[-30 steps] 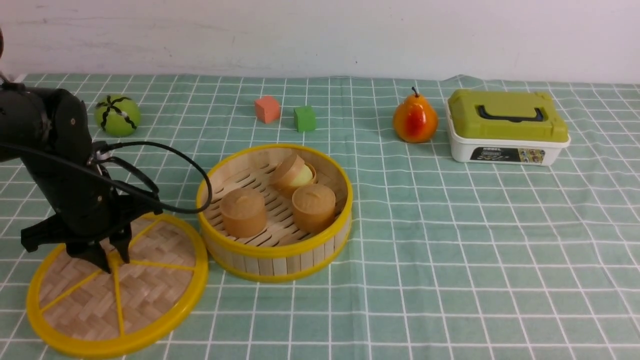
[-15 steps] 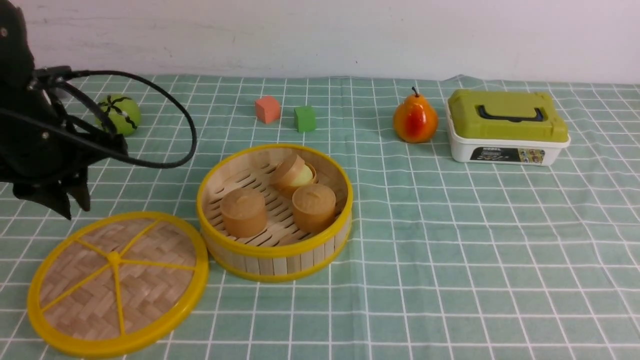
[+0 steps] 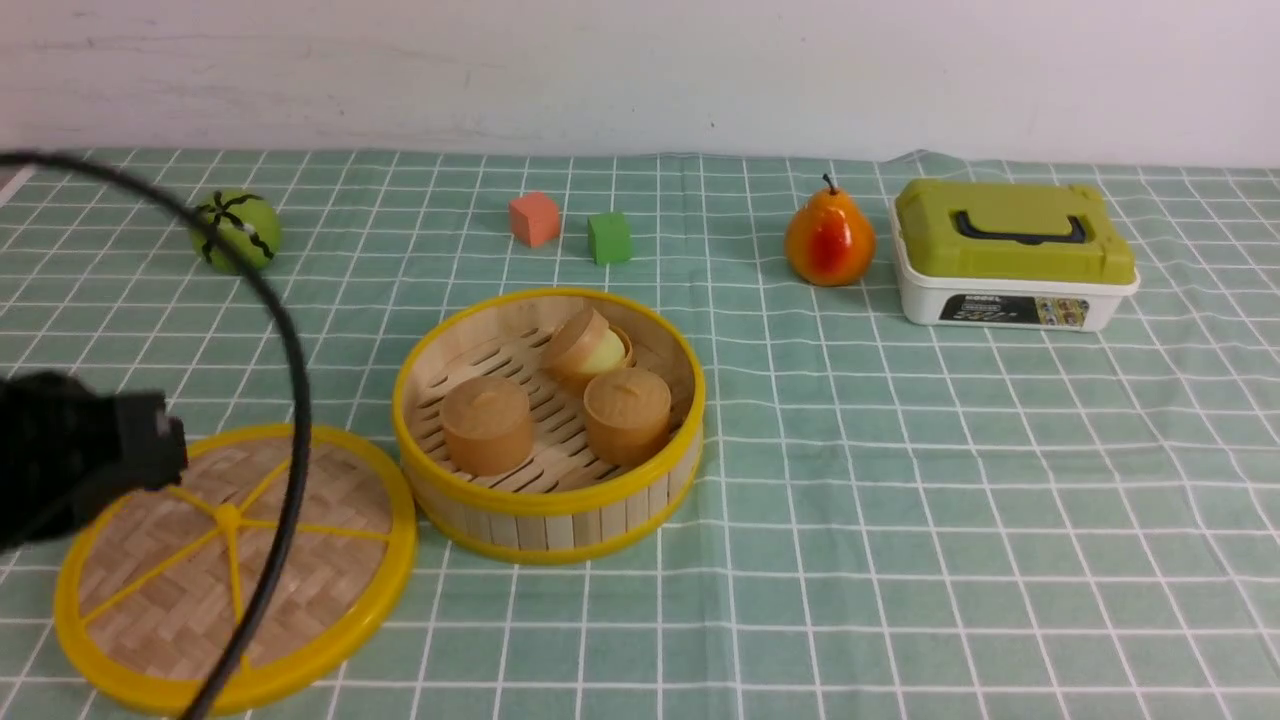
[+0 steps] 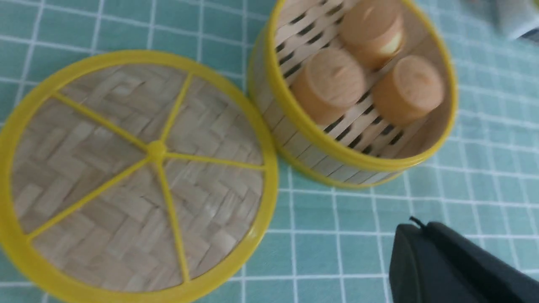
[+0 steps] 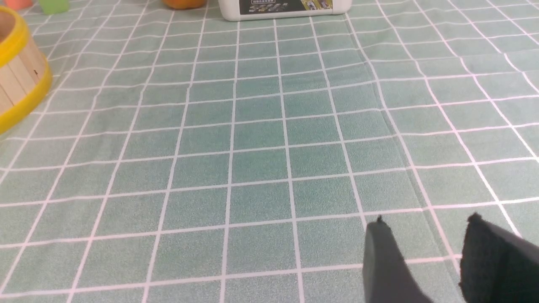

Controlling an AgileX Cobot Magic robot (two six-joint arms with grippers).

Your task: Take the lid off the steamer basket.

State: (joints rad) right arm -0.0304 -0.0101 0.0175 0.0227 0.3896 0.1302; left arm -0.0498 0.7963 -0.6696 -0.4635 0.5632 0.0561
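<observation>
The lid [image 3: 330,560], a woven tan disc with a yellow rim and spokes, lies flat on the cloth left of the steamer basket [image 3: 548,520]. The basket stands uncovered with three tan round pieces [image 3: 487,425] inside. In the left wrist view the lid [image 4: 134,176] and the basket [image 4: 294,143] sit side by side, almost touching. My left gripper [image 4: 421,225] hangs above the cloth near them, shut and holding nothing. The left arm's black body [image 3: 70,455] shows at the left edge, over the lid's far left rim. My right gripper [image 5: 425,223] is open over bare cloth, holding nothing.
At the back stand a green striped ball [image 3: 236,231], an orange cube [image 3: 534,218], a green cube [image 3: 609,237], a pear [image 3: 830,240] and a white box with an olive lid [image 3: 1012,255]. A black cable [image 3: 290,420] arcs over the lid.
My left gripper rose off the lid's centre knob, shut its fingers and drew back toward the near left edge. The lid and basket stayed put.
</observation>
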